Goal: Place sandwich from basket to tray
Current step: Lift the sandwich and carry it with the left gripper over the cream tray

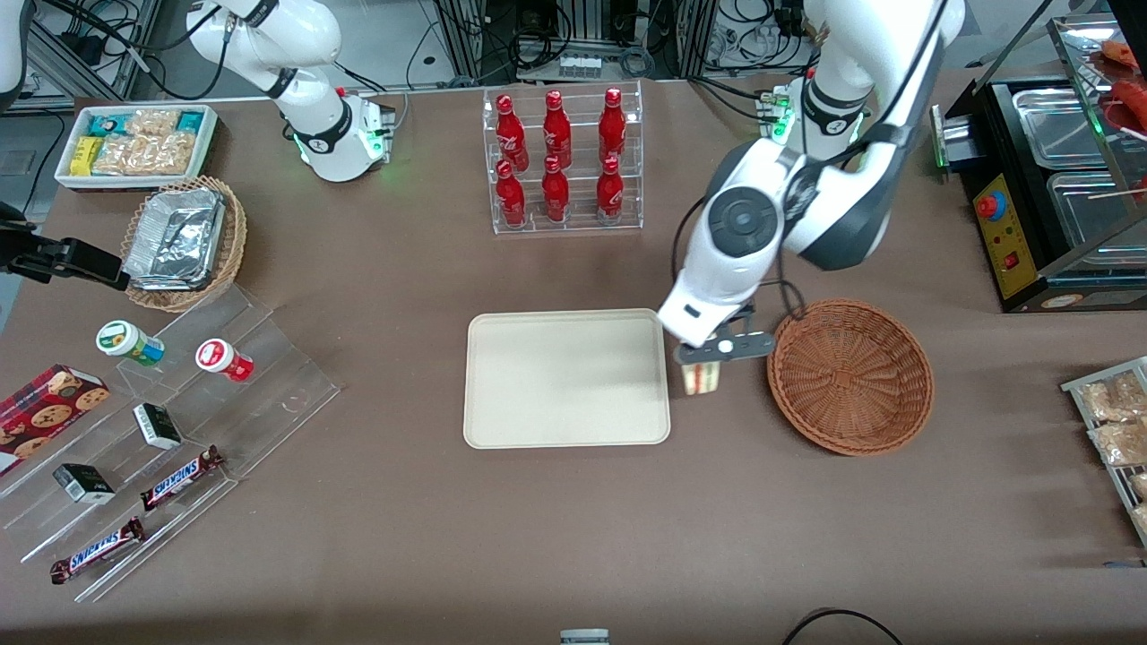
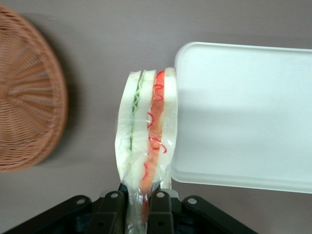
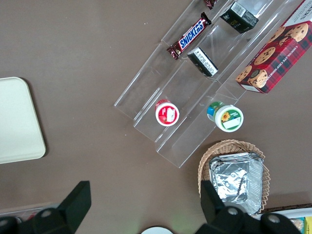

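Note:
My left gripper (image 1: 708, 356) is shut on the sandwich (image 1: 702, 378), a plastic-wrapped wedge with red, white and green layers. It hangs above the table between the basket (image 1: 851, 376) and the tray (image 1: 566, 378), close to the tray's edge. In the left wrist view the sandwich (image 2: 146, 131) is pinched between the two black fingers (image 2: 109, 209), right beside the tray's corner (image 2: 243, 112), and the basket (image 2: 27, 97) lies apart from it. The basket is empty.
A clear rack of red bottles (image 1: 560, 161) stands farther from the front camera than the tray. A tan wicker basket with foil trays (image 1: 184, 242), a white snack bin (image 1: 134, 143) and stepped acrylic shelves of snacks (image 1: 152, 430) lie toward the parked arm's end. A black appliance (image 1: 1048, 188) stands at the working arm's end.

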`<state>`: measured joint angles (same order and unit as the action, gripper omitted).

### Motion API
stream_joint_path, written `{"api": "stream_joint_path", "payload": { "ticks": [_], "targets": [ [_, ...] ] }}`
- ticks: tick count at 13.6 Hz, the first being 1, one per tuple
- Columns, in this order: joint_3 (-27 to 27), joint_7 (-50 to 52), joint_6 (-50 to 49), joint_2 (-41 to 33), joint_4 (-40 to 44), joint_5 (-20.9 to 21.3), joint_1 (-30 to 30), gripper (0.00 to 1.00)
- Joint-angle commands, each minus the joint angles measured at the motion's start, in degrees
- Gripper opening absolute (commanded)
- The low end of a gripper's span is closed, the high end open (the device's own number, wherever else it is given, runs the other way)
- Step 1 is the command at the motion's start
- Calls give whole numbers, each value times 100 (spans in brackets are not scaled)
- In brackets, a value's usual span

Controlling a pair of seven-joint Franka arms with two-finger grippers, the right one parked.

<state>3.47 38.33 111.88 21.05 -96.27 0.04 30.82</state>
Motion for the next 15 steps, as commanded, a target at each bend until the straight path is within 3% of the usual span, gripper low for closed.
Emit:
{"api": "stream_joint_path", "payload": {
  "ticks": [1, 6, 11, 15],
  "targets": [
    [-31, -45, -61, 636, 731, -127, 267, 0],
    [294, 279, 175, 1506, 1435, -153, 302, 0],
    [286, 526, 1159, 2025, 1453, -74, 592, 0],
    [259, 535, 1284, 2228, 1549, 136, 645, 0]
  ]
}}
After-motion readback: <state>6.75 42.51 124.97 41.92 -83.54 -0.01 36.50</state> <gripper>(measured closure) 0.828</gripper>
